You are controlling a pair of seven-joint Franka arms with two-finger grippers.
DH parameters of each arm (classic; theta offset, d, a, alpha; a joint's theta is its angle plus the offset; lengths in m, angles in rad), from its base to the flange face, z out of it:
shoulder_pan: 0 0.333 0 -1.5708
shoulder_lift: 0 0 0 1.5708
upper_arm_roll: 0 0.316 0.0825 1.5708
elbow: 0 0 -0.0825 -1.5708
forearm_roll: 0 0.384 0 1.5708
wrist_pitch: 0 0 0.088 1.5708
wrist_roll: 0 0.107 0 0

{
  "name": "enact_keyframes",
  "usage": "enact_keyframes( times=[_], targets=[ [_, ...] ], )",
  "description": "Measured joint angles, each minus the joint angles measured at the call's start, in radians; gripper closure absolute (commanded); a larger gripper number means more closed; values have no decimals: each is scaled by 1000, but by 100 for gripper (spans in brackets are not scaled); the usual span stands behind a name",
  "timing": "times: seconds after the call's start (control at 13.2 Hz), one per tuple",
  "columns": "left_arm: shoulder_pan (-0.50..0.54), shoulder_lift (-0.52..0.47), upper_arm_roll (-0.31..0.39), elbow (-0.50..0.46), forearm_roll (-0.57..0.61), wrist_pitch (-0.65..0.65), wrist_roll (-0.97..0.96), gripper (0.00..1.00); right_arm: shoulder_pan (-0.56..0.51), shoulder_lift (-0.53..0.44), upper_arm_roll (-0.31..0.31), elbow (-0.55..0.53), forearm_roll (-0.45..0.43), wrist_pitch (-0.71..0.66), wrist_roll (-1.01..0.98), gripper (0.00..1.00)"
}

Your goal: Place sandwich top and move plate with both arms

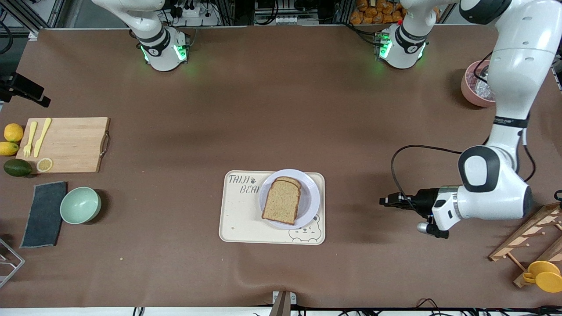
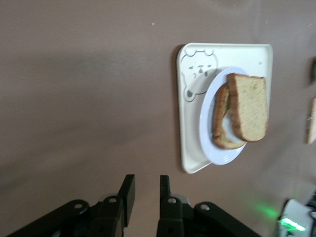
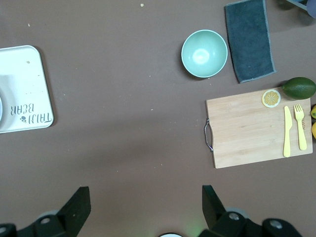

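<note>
The sandwich top [image 1: 282, 202] [image 2: 251, 106], a brown slice with a darker crust, lies on another bread slice [image 1: 290, 180] [image 2: 219, 123] on the pale round plate [image 1: 311, 193] [image 2: 210, 136]. The plate rests on the cream bear tray [image 1: 237, 219] [image 2: 190, 148]. My left gripper [image 1: 386, 201] [image 2: 147, 177] hangs low over bare table toward the left arm's end from the tray and points at the plate. Its fingers stand slightly apart with nothing between them. My right gripper [image 3: 145, 187] is wide open, high over the table; that arm's base and its black fingers show in the front view.
A wooden cutting board [image 1: 70, 142] with yellow cutlery, lemons, an avocado [image 1: 17, 167], a green bowl [image 1: 80, 205] and a grey cloth [image 1: 44, 213] sit at the right arm's end. A pink bowl [image 1: 474, 87], wooden rack [image 1: 531, 237] and yellow cup [image 1: 544, 275] sit at the left arm's end.
</note>
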State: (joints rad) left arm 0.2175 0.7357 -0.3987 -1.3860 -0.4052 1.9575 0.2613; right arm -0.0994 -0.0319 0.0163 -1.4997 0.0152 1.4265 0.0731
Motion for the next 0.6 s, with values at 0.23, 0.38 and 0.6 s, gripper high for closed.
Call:
enact_keyframes(
  times=[0.23, 0.38, 0.6],
  targets=[
    [-3, -90, 0, 1, 123, -62, -77, 73, 0, 0, 0, 0, 0, 0, -16, 0],
    [-3, -143, 0, 1, 195, -112, -92, 73, -1, 0, -1, 0, 0, -1, -90, 0],
    [-3, -207, 0, 1, 322, -176, -96, 72, -12, 0, -9, 0, 0, -1, -147, 0]
  ],
)
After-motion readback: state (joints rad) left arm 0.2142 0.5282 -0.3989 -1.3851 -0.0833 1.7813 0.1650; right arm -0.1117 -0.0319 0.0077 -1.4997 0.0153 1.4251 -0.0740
